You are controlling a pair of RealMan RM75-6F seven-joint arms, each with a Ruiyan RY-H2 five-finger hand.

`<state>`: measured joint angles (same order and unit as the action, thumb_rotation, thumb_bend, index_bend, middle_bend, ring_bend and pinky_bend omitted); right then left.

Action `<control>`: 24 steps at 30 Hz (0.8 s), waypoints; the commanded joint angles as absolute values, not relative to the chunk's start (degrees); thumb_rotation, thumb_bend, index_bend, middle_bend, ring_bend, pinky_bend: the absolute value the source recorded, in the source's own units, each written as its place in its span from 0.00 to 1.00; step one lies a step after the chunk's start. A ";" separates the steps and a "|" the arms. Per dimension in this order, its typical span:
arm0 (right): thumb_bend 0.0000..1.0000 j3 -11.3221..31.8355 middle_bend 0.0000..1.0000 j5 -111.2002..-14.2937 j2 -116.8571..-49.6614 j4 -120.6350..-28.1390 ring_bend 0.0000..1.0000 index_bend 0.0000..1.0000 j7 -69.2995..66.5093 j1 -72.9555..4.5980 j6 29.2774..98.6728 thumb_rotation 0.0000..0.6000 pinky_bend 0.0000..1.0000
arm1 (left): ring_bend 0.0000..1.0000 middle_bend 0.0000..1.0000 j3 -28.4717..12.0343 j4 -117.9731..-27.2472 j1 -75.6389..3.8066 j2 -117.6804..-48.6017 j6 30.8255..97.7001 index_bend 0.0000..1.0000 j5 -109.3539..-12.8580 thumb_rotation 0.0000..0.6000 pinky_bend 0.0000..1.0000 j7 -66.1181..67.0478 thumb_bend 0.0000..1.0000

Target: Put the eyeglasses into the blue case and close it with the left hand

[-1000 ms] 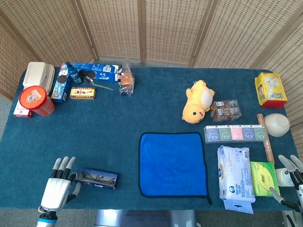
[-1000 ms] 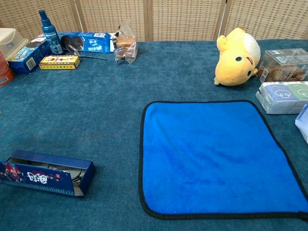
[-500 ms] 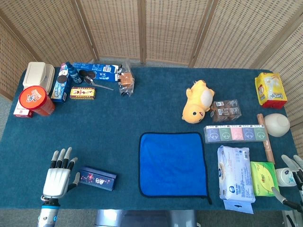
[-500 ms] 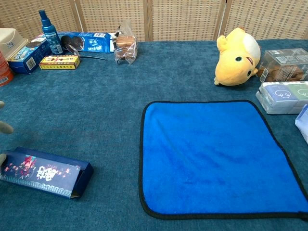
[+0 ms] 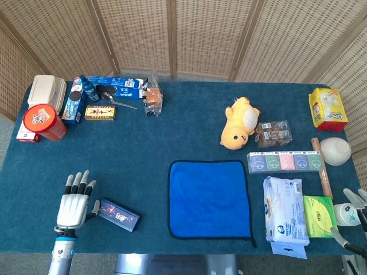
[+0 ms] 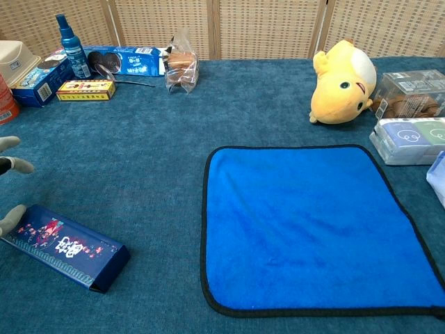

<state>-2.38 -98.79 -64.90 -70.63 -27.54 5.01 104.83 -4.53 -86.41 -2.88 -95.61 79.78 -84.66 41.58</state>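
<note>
The blue case (image 5: 118,214) (image 6: 65,245) lies closed on the teal table near its front left, its patterned lid facing up and one end turned toward the left hand. No eyeglasses show; they are hidden inside the case. My left hand (image 5: 73,204) is just left of the case, fingers spread, its thumb (image 6: 12,218) touching the case's near end. At the far right edge my right hand (image 5: 354,216) shows only in part, with fingers apart and nothing in it.
A blue cloth (image 5: 209,198) lies flat at front centre. Snack boxes, a bottle and a red tub (image 5: 42,121) crowd the back left. A yellow plush (image 5: 239,122), tissue packs (image 5: 285,216) and boxes fill the right side.
The case lid went from open, with the glasses showing inside, to closed. The case has swung at an angle, and my left hand moved up beside its end.
</note>
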 commanded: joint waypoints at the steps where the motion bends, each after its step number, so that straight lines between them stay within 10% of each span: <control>1: 0.27 -2.35 0.16 -98.76 -64.87 -70.67 0.07 0.00 -27.48 5.02 104.80 0.95 0.17 | 0.00 0.00 -4.01 -87.40 -3.10 -94.80 80.69 0.19 -85.58 0.51 0.00 40.97 0.40; 8: 0.27 -2.21 0.16 -98.71 -64.76 -71.32 0.07 0.00 -26.82 4.80 104.33 0.95 0.17 | 0.00 0.00 -1.07 -92.27 -2.86 -89.58 82.80 0.12 -89.58 0.27 0.00 38.32 0.40; 15: 0.27 -1.91 0.16 -98.71 -64.42 -73.13 0.07 0.00 -24.89 4.26 103.49 0.94 0.17 | 0.00 0.00 2.93 -99.39 -2.87 -81.06 81.37 0.05 -91.65 0.25 0.00 35.72 0.35; 24: 0.27 -1.54 0.16 -98.57 -63.55 -76.72 0.07 0.00 -21.72 3.53 102.07 0.94 0.17 | 0.00 0.00 6.97 -107.93 -3.65 -73.14 75.37 0.00 -87.97 0.98 0.02 39.76 0.34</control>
<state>-1.60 -98.60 -63.77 -76.39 -22.02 3.62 102.25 6.13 -106.52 -3.15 -74.12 77.07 -89.19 37.88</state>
